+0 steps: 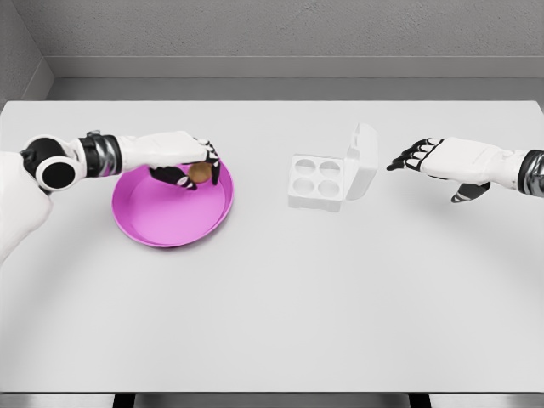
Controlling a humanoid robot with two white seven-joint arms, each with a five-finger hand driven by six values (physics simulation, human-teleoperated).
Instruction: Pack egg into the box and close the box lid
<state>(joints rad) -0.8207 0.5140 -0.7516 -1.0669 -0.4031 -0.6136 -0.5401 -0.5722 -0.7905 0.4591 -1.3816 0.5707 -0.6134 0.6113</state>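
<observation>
A brown egg (199,172) is held over the far side of the pink plate (161,223), with my left hand (191,167) shut on it, fingers curled around it from above. The white egg box (318,180) sits right of the plate with four round hollows, all bare. Its lid (363,160) stands up open on the right side. My right hand (425,158) hovers to the right of the lid, a short way off, fingers spread and holding nothing.
The white table (272,314) stretches wide in front of the plate and box. A grey wall runs behind the table's far edge.
</observation>
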